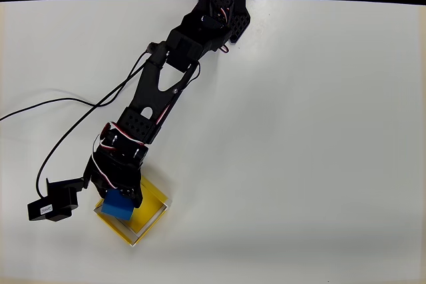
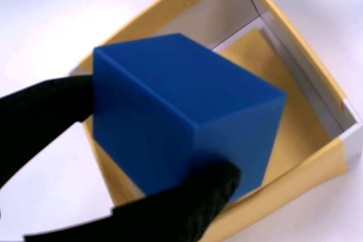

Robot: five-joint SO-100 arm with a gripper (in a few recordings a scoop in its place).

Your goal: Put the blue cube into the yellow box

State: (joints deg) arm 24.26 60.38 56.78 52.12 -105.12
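Your end effector [image 2: 142, 157] is pinching the blue cube [image 2: 181, 117], one black finger [image 2: 39, 111] on its left face and the other [image 2: 193, 202] against its lower near edge in the wrist view. The grip sits low and to one side, so most of the cube's bulk projects beyond the fingers; I judge that leaves the block free to drop cleanly once you let go.

The cube is held over the yellow box [image 2: 317, 157], not resting on its floor as far as the wrist view shows: yellow floor is visible past the cube's right side and the pale rim runs clear of it. In the overhead view the blue cube [image 1: 120, 205] lies over the box's upper left part, close to that corner of the yellow box [image 1: 152, 216] rather than its centre. Whether the cube's left edge overhangs the rim there, I cannot tell, as the end effector [image 1: 121, 194] covers it.

The cube is turned relative to the box walls, corner leading. The box is shallow, so a release near the rim risks the block tipping out. You would do well to move further inward before parting the fingers.

The box stands on the white table [image 1: 299, 131], near its front edge in the overhead view.
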